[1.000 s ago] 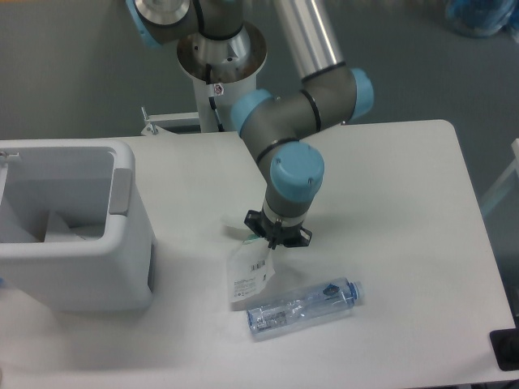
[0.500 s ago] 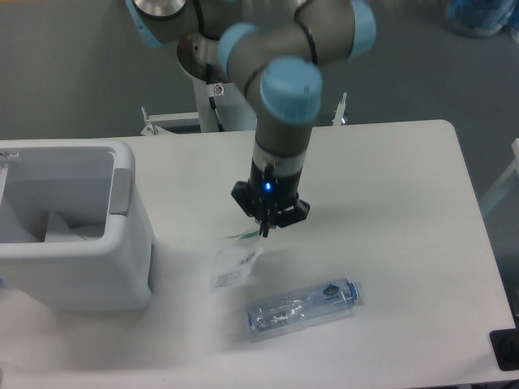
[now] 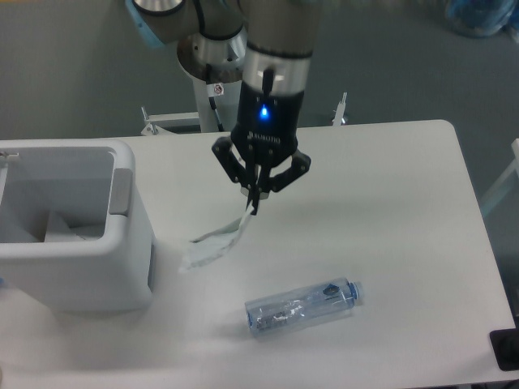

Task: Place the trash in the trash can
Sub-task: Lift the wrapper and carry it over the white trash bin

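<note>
My gripper [image 3: 255, 200] hangs above the middle of the table, shut on the top edge of the plastic packet [image 3: 214, 245]. The crinkly white packet dangles down and to the left, clear of the table. The clear plastic bottle [image 3: 302, 307] with its blue cap lies on its side near the front of the table, below and right of the gripper. The white trash can [image 3: 69, 223] stands at the left edge, its opening facing up, with something pale lying inside it.
The arm's base post [image 3: 212, 65] stands behind the table's far edge. A dark object [image 3: 504, 348] sits at the front right corner. The table [image 3: 389, 211] reaches to the right.
The gripper has risen and shifted slightly left, lifting the packet off the table beside the bottle. The packet now swings toward the trash can. The bottle has not moved.
</note>
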Available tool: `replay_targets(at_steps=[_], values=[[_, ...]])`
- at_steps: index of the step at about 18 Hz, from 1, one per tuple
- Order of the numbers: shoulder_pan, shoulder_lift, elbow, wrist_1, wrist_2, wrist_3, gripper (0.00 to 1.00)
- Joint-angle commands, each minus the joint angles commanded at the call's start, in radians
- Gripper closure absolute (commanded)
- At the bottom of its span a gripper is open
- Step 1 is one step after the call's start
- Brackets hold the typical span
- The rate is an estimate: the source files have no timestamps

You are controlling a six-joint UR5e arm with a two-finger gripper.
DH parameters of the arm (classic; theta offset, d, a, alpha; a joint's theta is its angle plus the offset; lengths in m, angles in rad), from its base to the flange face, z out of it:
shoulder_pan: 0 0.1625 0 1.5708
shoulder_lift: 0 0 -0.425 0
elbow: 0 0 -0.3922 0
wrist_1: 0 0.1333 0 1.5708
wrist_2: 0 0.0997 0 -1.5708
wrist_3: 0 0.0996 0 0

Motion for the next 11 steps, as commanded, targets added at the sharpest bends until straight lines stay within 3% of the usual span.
replay_targets(at_steps=[5,11], values=[[-0.017,0.078,0.002,0.0,-0.104,-0.063,1.0],[-0.106,0.089,-0.015,-0.002,-0.131,-0.103,1.0]])
